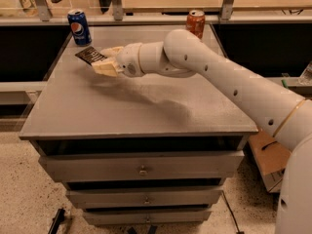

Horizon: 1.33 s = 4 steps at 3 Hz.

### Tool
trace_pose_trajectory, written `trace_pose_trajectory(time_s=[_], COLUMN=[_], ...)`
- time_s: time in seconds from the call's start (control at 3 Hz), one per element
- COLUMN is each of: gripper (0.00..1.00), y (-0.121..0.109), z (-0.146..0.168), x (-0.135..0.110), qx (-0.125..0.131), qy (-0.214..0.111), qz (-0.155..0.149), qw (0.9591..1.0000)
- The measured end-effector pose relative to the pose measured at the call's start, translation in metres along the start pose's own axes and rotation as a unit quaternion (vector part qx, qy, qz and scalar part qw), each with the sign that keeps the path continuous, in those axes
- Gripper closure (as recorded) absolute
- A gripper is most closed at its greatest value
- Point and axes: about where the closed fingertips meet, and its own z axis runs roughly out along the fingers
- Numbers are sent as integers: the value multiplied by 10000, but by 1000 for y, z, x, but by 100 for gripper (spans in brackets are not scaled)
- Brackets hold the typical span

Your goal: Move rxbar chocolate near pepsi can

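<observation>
End effector (104, 61) clamped on rxbar chocolate (90, 55) above table (122, 111), nr pepsi can (79, 27); red can (196, 23) well apart.

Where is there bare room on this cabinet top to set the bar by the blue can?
Bare: the back strip between the pepsi can and the orange can, and the front half of the cabinet top. Crowded: just in front of the pepsi can, where the end effector holds the rxbar chocolate.
</observation>
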Motion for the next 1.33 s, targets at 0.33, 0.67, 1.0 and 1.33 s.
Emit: trace_pose_trajectory(time_s=[0.33,0.67,1.0,1.33], gripper=[100,100,100,100], y=[-17,-26,-34,-39], z=[6,13,20,27], x=[3,9,12,13], qx=[39,119,164,283], qy=[39,119,138,184], qz=[-18,18,48,75], qw=[10000,9999,9998,9994])
